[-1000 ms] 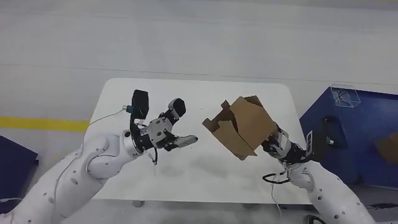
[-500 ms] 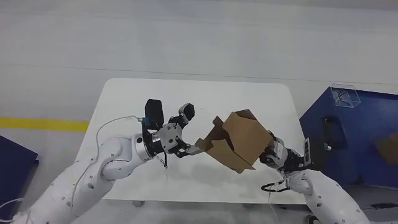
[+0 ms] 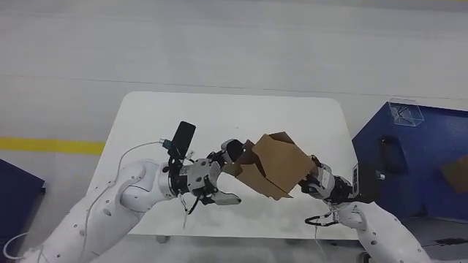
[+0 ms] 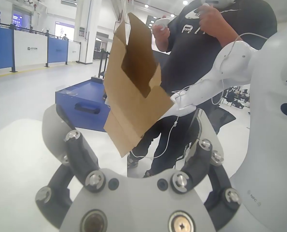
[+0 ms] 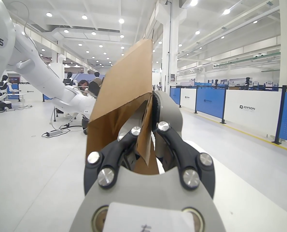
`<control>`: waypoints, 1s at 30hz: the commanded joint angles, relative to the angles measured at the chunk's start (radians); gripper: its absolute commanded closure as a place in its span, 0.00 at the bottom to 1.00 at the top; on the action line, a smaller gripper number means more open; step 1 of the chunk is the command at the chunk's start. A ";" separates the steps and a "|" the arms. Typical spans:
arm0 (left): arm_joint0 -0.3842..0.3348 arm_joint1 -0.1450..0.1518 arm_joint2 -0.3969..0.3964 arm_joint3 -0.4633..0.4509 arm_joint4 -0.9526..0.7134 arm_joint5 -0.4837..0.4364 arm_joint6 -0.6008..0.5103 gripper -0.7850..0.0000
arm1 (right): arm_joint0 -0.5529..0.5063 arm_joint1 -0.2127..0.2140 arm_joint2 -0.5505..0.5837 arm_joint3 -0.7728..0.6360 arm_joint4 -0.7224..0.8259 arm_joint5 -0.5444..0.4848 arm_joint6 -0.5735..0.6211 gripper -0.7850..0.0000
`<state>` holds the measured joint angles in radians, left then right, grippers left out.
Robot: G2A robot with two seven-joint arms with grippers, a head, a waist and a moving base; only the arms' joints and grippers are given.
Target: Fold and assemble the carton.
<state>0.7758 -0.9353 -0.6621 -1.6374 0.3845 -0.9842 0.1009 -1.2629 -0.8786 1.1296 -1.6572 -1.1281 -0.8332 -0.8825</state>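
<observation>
The right gripper (image 5: 151, 107) was clamped on a panel edge of the brown carton (image 5: 124, 90), which rose tilted at its twelve o'clock. The other arm (image 5: 59, 90) lay behind the carton at about ten o'clock, with blue-and-white barriers (image 5: 242, 105) at two o'clock.

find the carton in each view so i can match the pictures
top: carton mid-picture, held over the table, between the two arms
left wrist: carton in the middle, ahead of the open jaws, blue bin behind it
right wrist: carton in the middle, clamped in the jaws
landmark: the right arm, whose jaws hold the carton
</observation>
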 commanded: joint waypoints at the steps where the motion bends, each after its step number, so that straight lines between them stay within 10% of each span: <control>1: 0.002 -0.003 -0.009 0.002 0.010 0.015 -0.010 0.00 | -0.001 -0.003 0.000 0.000 0.005 -0.003 0.001 1.00; 11: 0.030 -0.035 -0.044 0.021 0.186 0.112 0.039 0.00 | -0.021 -0.016 0.003 -0.024 0.027 -0.057 0.021 1.00; 30: 0.039 -0.023 -0.011 -0.100 -0.247 -0.028 -0.207 0.00 | -0.029 -0.044 0.010 -0.020 -0.076 0.022 0.064 1.00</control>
<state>0.8125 -0.9596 -0.6721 -1.7337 0.1455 -1.0122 -0.0972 -1.2923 -0.9220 1.1378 -1.6778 -1.1967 -0.8219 -0.8176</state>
